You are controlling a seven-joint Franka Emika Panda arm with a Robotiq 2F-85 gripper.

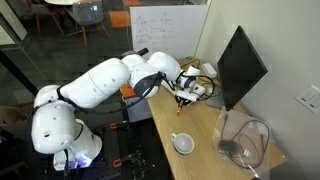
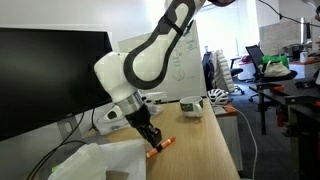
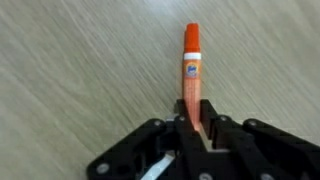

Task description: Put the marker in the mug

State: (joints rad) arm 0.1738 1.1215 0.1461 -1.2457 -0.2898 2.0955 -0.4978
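Matt pale wood-grain table (image 3: 70, 70), smooth plastic marker (image 3: 191, 60), matt black hand (image 3: 197, 128).

A black monitor (image 1: 240, 65) stands on a pale wooden desk (image 1: 205, 122), close to the wall. Grey cables (image 1: 248, 140) lie in loose loops on the desk beside the monitor's base. Beyond the monitor stands a whiteboard (image 1: 165, 28) with faint writing, and a white wall socket (image 1: 313, 97) sits behind the monitor.
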